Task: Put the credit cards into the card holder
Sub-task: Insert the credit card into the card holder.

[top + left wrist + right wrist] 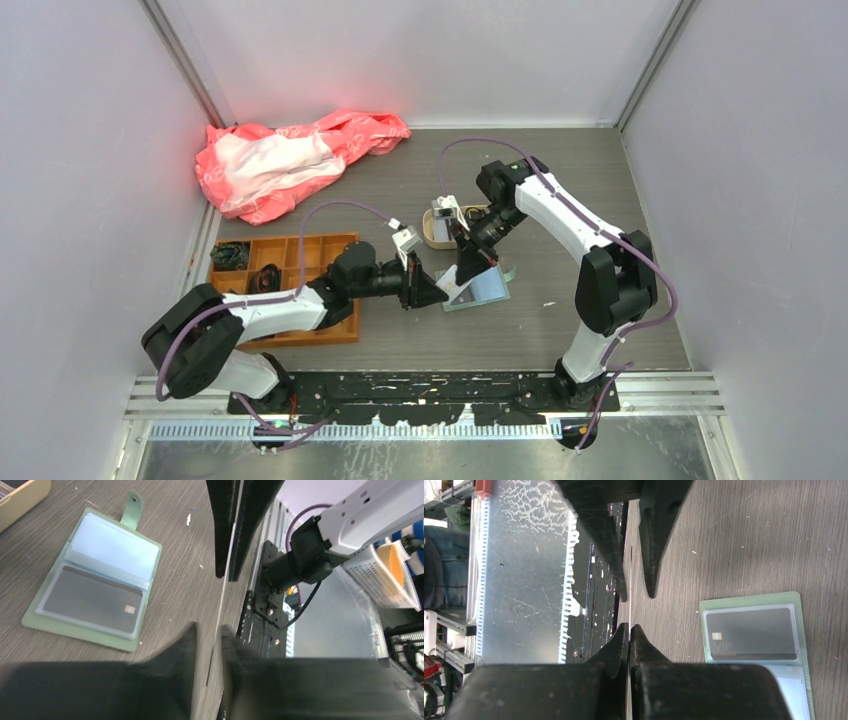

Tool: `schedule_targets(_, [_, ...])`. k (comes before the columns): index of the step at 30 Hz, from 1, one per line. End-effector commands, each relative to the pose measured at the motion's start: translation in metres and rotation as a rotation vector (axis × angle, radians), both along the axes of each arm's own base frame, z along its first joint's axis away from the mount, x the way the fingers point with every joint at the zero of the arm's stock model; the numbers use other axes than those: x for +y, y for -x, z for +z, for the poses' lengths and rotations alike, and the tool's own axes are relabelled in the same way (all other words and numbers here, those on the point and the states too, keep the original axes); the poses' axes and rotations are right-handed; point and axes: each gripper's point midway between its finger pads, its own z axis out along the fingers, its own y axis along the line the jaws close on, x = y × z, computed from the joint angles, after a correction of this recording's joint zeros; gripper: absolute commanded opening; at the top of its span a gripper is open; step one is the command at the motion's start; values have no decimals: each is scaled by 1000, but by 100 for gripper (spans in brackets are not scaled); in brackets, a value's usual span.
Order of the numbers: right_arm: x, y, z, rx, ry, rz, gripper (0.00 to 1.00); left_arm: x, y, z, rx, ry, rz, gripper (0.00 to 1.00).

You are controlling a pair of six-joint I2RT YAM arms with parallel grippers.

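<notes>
The sage-green card holder (482,290) lies open on the table, with a dark card (90,602) in its lower pocket and a pale blue empty-looking pocket above. It also shows in the right wrist view (754,635). My right gripper (629,626) is shut on a thin pale card (630,580) seen edge-on, held upright well above the table left of the holder. My left gripper (209,627) is open, its fingers on either side of that same card (224,585), not touching it. In the top view both grippers, left (432,290) and right (468,272), meet beside the holder.
A beige tray (432,240) stands just behind the grippers; its corner shows in the left wrist view (20,495). An orange compartment tray (290,250) sits at the left under my left arm. A pink bag (290,160) lies at the back left.
</notes>
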Motion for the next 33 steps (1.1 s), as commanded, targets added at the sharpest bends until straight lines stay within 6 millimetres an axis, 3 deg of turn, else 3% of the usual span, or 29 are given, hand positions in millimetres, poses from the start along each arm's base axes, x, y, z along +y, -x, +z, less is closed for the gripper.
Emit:
schedule_targets(1, [3, 3, 18, -47, -44, -13, 9, -14, -9, 37, -95, 95, -20, 1])
schedule_targets(4, [1, -7, 24, -43, -40, -87, 24, -10, -18, 47, -95, 159, 68, 0])
schedule_targets(8, [-17, -40, 58, -7, -168, -275, 48, 5, -28, 67, -78, 323, 210, 0])
schedule_targets(9, [-22, -46, 69, 7, -220, -312, 62, 8, -29, 74, -68, 363, 227, 0])
schedule_targets(10, [-29, -51, 80, 18, -270, -349, 89, 9, -31, 80, -52, 401, 245, 0])
schedule_targets(11, [-34, -54, 92, 30, -331, -380, 98, 9, -33, 86, -33, 430, 257, 0])
schedule_targets(14, [-41, -56, 116, 65, -453, -423, 100, 5, -37, 106, 0, 518, 261, 0])
schedule_targets(19, [-39, -48, 133, 126, -497, -428, 100, -2, -45, 133, 23, 646, 281, 0])
schedule_targets(24, [-35, -49, 124, 125, -420, -437, 100, -15, -43, 143, 26, 668, 258, 0])
schedule_targets(28, [-32, -88, 109, 153, -300, -671, 100, -19, -44, 141, 35, 667, 264, 0])
schedule_targets(33, [-22, -80, 116, 172, -348, -635, 100, -21, -45, 137, 47, 663, 283, 0])
